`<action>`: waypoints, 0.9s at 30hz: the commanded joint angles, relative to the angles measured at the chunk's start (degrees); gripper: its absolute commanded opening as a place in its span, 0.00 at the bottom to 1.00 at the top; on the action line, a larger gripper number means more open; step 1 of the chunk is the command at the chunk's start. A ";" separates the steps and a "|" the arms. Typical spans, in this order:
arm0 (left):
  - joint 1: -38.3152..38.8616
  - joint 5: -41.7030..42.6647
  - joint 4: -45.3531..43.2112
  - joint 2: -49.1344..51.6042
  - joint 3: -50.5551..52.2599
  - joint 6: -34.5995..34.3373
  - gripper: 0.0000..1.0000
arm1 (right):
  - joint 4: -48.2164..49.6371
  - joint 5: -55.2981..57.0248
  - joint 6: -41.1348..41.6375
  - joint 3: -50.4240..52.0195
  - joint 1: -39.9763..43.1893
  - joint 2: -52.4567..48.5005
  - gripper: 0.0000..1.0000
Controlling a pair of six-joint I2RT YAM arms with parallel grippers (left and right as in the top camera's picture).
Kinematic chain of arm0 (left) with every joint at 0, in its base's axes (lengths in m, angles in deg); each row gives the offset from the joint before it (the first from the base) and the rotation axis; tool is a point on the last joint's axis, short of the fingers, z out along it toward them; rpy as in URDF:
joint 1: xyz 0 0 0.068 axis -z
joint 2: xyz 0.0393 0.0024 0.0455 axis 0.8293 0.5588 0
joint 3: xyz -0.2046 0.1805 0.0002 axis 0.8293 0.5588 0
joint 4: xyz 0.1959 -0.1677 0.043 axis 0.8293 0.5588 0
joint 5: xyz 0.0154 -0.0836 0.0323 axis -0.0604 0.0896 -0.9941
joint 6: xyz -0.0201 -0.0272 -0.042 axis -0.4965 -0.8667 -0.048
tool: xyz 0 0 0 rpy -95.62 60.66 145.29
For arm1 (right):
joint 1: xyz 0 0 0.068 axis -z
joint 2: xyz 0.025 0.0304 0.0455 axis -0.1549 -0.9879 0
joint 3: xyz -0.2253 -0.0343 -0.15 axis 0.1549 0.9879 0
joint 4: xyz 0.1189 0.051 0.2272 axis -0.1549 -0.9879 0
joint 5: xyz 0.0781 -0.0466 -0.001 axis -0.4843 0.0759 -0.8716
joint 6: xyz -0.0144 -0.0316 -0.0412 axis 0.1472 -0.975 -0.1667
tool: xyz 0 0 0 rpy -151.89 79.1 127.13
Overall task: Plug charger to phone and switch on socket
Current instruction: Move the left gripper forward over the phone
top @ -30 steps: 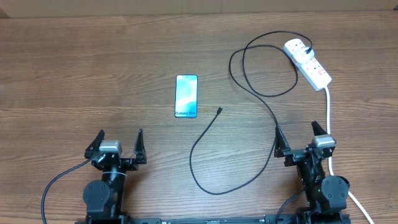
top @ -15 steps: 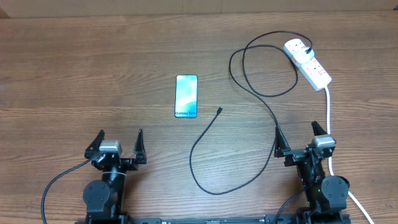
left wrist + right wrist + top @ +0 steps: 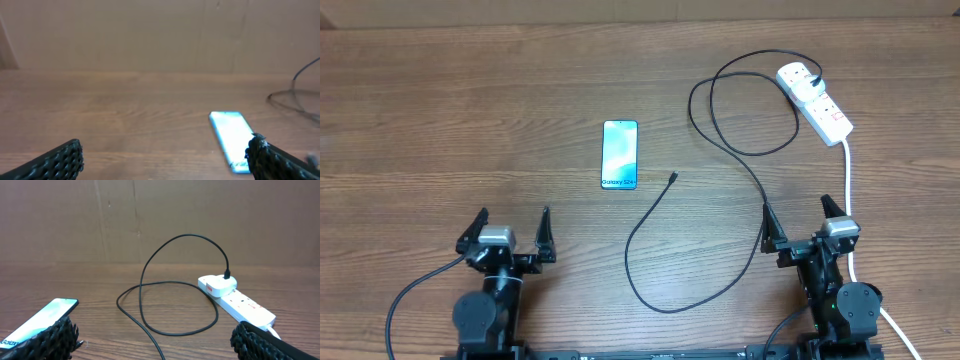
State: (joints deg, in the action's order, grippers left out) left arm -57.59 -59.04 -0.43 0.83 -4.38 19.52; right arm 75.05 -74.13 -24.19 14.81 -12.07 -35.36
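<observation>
I see left gripper and right gripper spread wide, empty; phone partly hides behind the left one.

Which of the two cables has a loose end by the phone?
The thin black charger; its tip lies beside the phone. The thick white lead leaves the socket.

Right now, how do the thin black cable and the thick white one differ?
The charger cable is thin, black and loops widely; the white lead is thicker and nearly straight. The charger cable's free tip lies near the phone; the white lead runs out of view. Both start at the socket.
</observation>
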 commanded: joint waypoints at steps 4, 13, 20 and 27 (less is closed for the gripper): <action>0.33 26.75 -12.44 -0.61 0.17 -31.63 1.00 | 0.22 0.74 -0.09 0.57 -0.26 0.57 1.00; 0.31 15.78 -44.92 -0.59 -3.56 -39.08 1.00 | 0.22 0.74 -0.09 0.57 -0.26 0.57 1.00; 0.31 8.31 -16.74 6.01 -27.50 -21.59 1.00 | 0.22 0.74 -0.09 0.57 -0.26 0.57 1.00; 0.31 16.24 33.24 33.48 -66.51 -9.81 1.00 | 0.22 0.74 -0.09 0.57 -0.26 0.57 1.00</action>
State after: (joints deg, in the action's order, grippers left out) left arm -57.50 -48.23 25.82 24.98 -60.53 1.07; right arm 75.12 -74.13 -24.19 14.81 -12.05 -35.36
